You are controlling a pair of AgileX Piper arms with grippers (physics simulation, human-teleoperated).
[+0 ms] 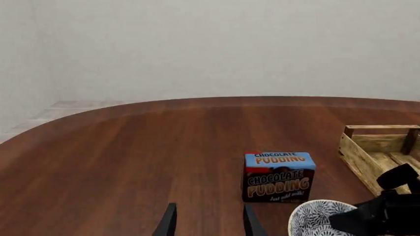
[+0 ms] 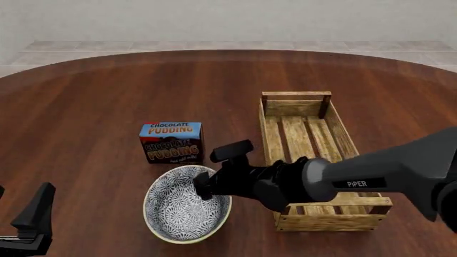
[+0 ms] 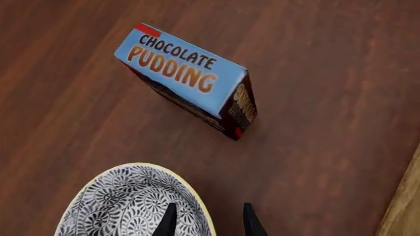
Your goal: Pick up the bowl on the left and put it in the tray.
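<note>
Right pincer (image 2: 203,188) astride bowl (image 2: 179,219) rim

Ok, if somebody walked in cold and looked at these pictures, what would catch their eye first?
Probably the right gripper, reaching across the table's middle to the far-right rim of the patterned bowl, its fingers straddling that rim in the right wrist view. Next, the bright blue chocolate pudding box standing just behind the bowl, and the long wooden tray to the right. The left gripper hangs open, off to the near left.
</note>
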